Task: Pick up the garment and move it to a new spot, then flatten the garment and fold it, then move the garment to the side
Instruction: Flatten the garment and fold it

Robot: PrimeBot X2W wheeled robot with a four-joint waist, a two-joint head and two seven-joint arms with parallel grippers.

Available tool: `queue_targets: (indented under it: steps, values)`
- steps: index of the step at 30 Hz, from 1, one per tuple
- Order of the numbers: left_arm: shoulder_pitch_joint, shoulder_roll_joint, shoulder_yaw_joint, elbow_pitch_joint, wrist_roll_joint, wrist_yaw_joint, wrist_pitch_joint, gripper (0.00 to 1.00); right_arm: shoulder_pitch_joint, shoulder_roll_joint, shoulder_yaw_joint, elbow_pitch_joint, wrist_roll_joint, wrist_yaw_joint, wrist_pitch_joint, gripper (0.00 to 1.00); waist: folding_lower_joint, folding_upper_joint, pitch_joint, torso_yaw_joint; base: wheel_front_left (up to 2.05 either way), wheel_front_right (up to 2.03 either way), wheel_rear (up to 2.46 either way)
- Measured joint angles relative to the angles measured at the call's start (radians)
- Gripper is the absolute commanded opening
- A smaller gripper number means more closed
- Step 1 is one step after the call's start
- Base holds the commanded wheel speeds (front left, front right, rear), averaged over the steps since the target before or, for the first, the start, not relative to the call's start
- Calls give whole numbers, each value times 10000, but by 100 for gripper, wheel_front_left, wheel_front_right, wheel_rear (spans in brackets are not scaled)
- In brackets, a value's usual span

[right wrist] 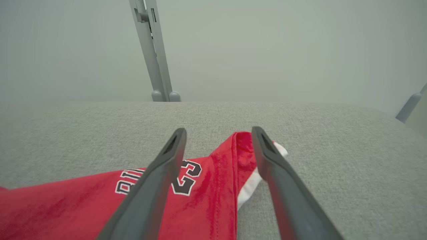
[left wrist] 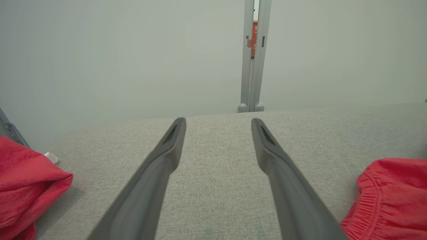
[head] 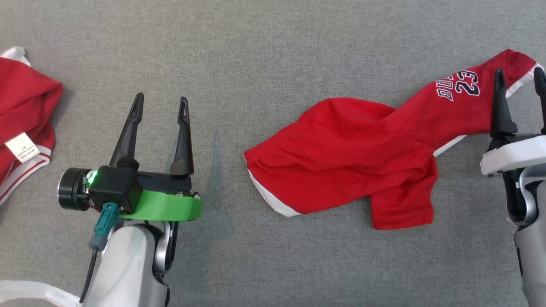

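Shorts [head: 341, 166] lie twisted on the desk [head: 273, 42] toward three o'clock; both jaws stand open, empty. With the right jaws straddling the hem [right wrist: 245, 143], I risk pinching one layer and dragging the twist along.

Left gripper [head: 161, 97] — two long dark fingers [head: 128, 136], tapering to narrow tips, slot-like recess near each tip. Black boxy housing [head: 115, 187] at finger base, small green light [head: 91, 177] glowing on it. Bright green band [head: 164, 208] under housing. Black cylinder [head: 70, 189] with silvery rim at side. Teal connector [head: 104, 219], thin black cable [head: 89, 273] running from it. Left forearm [head: 123, 264] pale grey, smooth, rounded, silvery curved joint piece alongside. Right gripper [head: 518, 70] — same dark tapered fingers, white housing [head: 512, 155], dark inner parts, pale right forearm [head: 531, 256] below.
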Motion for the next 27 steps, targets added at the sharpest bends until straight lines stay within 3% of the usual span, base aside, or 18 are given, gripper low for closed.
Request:
queue_targets:
  steps: [11,20,27]
  values:
    - [651,10,290,362,-144,-2,-13,100,1814,621,568,-1829,-525,0,-355,100,0,0,-1004,-289,0,0,0]
    - [1277,134,493,706,-330,-2,-13,100,3467,1273,1039,-3626,-644,-2,188,100,0,0,-1899,-579,0,0,0]
    - [1473,232,537,853,-385,29,-13,100,4158,1478,1258,-4245,-577,-2,539,100,0,0,-2305,-830,0,0,0]
